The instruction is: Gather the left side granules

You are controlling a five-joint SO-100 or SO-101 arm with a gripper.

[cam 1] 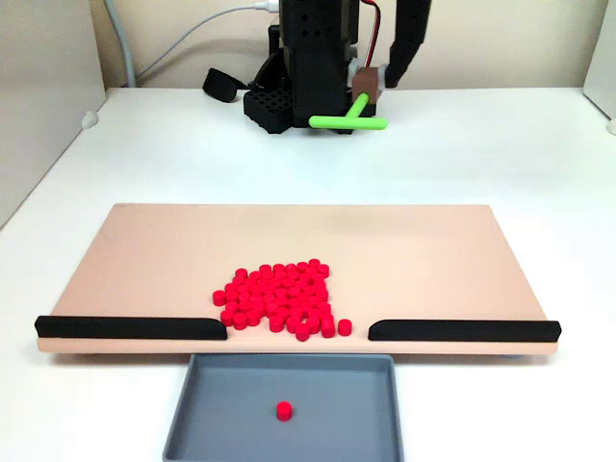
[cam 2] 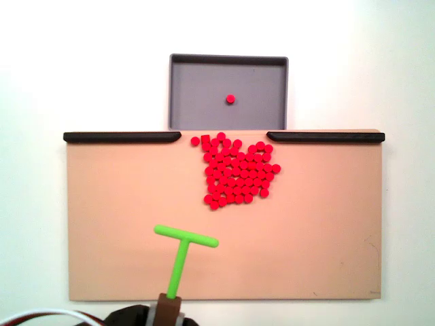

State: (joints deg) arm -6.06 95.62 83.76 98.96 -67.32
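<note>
Front fixed view, granules [cam 1: 279,298]: you see a red cluster on the tan board [cam 1: 173,250], near its front edge, at the gap between two black rails [cam 1: 130,327].
Tray [cam 1: 221,414]: grey, below the gap, holding one red pellet [cam 1: 284,411].
Tool [cam 1: 368,89]: closed on the green T-shaped stick [cam 1: 348,119], raised behind the board.

Top fixed view, granules [cam 2: 236,173]: clustered beside the gap.
Stick [cam 2: 182,255]: over the board, well apart from them.
Worktop [cam 2: 34,224]: white.

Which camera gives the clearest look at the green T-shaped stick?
The fixed view from above: the green T-shaped plastic stick shows whole, crossbar and stem, over the tan board, its base in the end effector. In the fixed view facing the arm, the stick is small, far back and foreshortened.
</note>
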